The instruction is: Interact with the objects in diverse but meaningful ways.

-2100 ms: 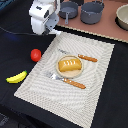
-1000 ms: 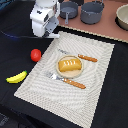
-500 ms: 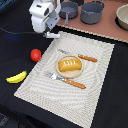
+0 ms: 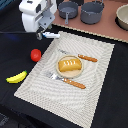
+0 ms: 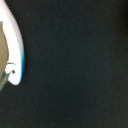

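- Gripper [image 4: 39,35] hangs low at the far corner of the woven placemat [image 4: 95,80], on the exterior view's left; its fingertips are lost under the white arm body, so I cannot tell whether they are spread or closed, though they grip nothing.
- White elongated piece [image 4: 51,35] lies just beside the fingertips, right at the mat's edge; contact cannot be judged. It looks like the item being worked.
- Wrist view gives mostly dark tabletop, with a curved white and blue-edged shape [image 5: 17,50] at one side; too blurred to name.
- Tomato [image 4: 35,54] sits on the dark table [image 4: 115,115] just off the mat's edge, near the arm, and free to roll, being round.
- Banana [image 4: 16,77] lies farther toward the camera on the same dark surface, close beside the mat.
- Bread loaf [image 4: 69,65] rests in the middle of the round plate [image 4: 69,74], served like a meal.
- Fork [image 4: 66,80] and knife [image 4: 80,56] flank the plate, wooden handles toward the exterior view's right, as a table setting.
- Two grey pots [image 4: 80,11] stand on the wooden counter behind, clear of the working area.
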Robot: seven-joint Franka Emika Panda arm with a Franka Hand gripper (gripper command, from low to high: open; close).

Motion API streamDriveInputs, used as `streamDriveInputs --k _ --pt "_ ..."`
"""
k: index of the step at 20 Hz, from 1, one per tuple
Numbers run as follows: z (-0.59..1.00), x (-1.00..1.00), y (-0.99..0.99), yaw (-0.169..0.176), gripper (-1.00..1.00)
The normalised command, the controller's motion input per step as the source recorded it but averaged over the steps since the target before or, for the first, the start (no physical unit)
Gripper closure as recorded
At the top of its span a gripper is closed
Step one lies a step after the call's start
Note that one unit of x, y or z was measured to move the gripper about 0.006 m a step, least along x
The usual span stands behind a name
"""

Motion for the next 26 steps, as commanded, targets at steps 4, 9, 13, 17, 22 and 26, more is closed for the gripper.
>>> streamDriveInputs --k 4,9,13,17,22,26 --pt "0.01 0.01 -0.51 -0.16 -1.0" --pt "0.2 0.01 -0.24 -0.263 -1.0" --pt "0.25 0.23 -0.14 -0.274 -1.0" --pt "0.18 0.43 -0.04 -0.176 -1.0" --pt "-0.02 0.42 -0.19 -0.003 -1.0" --pt "0.0 0.52 -0.33 0.0 -1.0"
